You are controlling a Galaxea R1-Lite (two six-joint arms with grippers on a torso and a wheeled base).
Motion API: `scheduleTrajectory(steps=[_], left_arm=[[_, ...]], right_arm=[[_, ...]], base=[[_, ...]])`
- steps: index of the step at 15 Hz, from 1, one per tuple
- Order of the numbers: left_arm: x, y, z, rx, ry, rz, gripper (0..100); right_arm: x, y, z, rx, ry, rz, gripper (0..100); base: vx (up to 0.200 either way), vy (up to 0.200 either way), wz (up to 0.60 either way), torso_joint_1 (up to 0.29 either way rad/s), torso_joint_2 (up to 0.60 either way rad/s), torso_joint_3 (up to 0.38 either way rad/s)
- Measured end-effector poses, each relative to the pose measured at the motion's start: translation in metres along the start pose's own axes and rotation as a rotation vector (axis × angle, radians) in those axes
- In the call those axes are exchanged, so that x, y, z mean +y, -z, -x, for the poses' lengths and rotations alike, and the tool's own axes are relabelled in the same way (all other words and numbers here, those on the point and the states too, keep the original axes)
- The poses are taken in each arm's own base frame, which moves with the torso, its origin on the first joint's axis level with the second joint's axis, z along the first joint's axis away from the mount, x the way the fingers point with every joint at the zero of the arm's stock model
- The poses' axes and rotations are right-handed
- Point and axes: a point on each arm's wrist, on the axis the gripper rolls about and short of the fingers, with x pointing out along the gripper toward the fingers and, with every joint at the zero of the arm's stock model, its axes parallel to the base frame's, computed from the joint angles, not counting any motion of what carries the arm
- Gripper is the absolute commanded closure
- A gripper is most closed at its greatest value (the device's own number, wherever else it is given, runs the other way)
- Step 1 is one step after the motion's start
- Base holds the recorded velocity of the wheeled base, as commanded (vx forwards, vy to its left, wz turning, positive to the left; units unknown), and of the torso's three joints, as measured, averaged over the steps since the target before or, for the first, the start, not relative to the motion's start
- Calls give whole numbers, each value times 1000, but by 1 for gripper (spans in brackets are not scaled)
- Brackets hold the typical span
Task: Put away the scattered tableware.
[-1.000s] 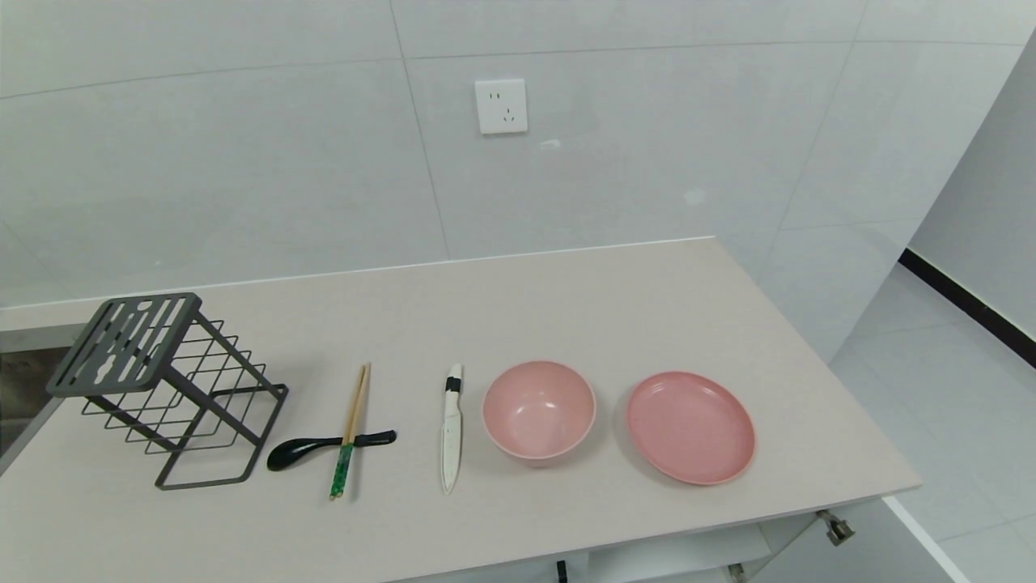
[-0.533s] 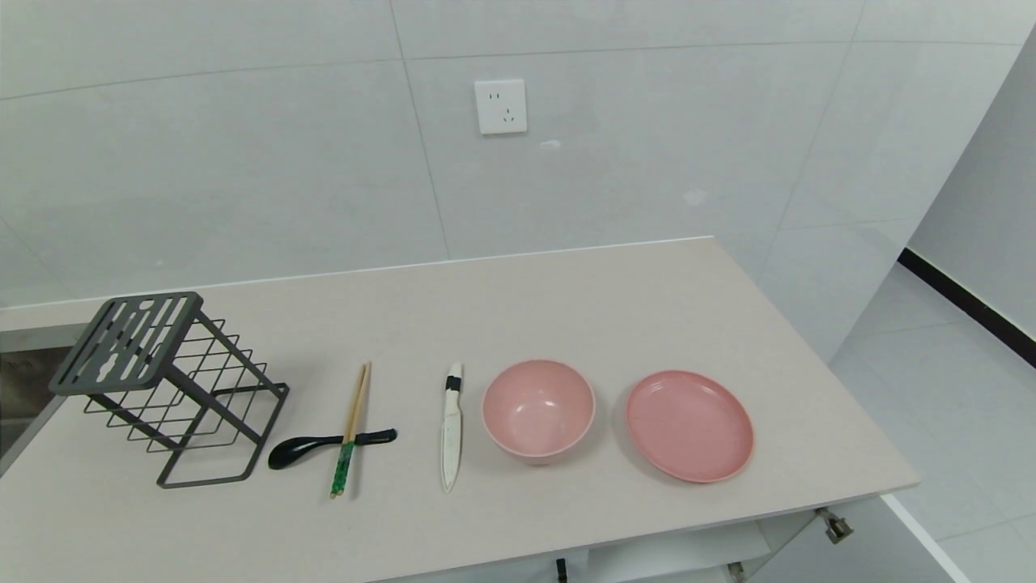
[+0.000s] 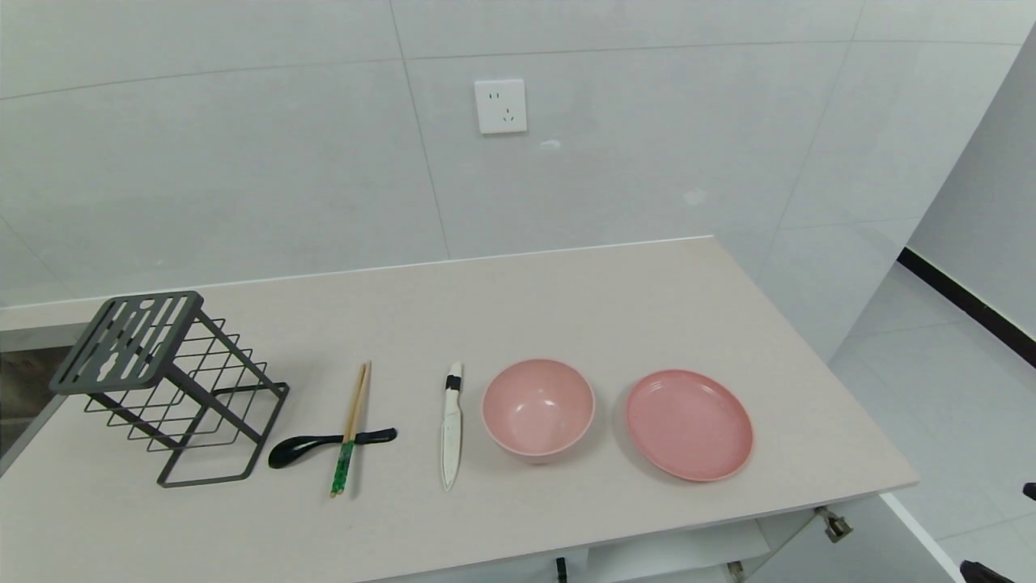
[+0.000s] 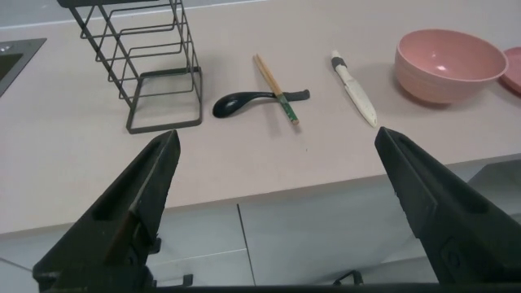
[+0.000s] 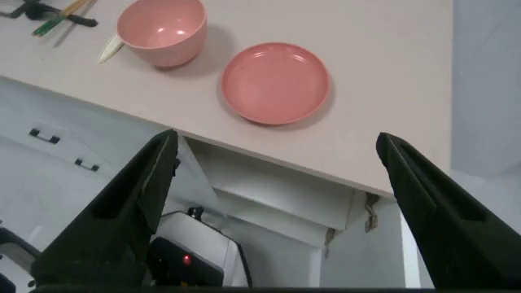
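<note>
Along the front of the beige counter (image 3: 566, 308) lie, from left to right, a black spoon (image 3: 324, 447) with a pair of chopsticks (image 3: 350, 429) across its handle, a white knife (image 3: 451, 425), a pink bowl (image 3: 538, 409) and a pink plate (image 3: 689, 423). A dark wire rack (image 3: 166, 385) stands at the left end. My left gripper (image 4: 277, 212) hangs open in front of the counter edge, facing the spoon (image 4: 252, 100) and knife (image 4: 353, 77). My right gripper (image 5: 277, 212) is open, above and in front of the plate (image 5: 275, 81) and bowl (image 5: 160, 31).
A sink (image 3: 20, 389) lies at the far left beside the rack. A wall socket (image 3: 501, 105) sits on the tiled wall behind. Under the counter's right end a cabinet stands open, with a hinge (image 3: 834, 526) showing. The counter ends past the plate, with floor beyond.
A dark part of the right arm has come into the head view's lower right corner. The tableware and the rack have not moved.
</note>
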Motion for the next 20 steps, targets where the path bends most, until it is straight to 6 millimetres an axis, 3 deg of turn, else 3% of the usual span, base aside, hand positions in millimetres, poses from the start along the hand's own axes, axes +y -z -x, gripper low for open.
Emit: scheduleTrajectory(steps=[7, 20], left_arm=[[0, 0, 0, 1, 0, 5, 0], [0, 0, 0, 1, 2, 9, 0]], right_arm=[[-11, -4, -64, 129, -115, -4, 0], [-32, -6, -155, 255, -122, -151, 0]], base=[[0, 0, 0, 0, 0, 0], [0, 0, 0, 0, 0, 0]])
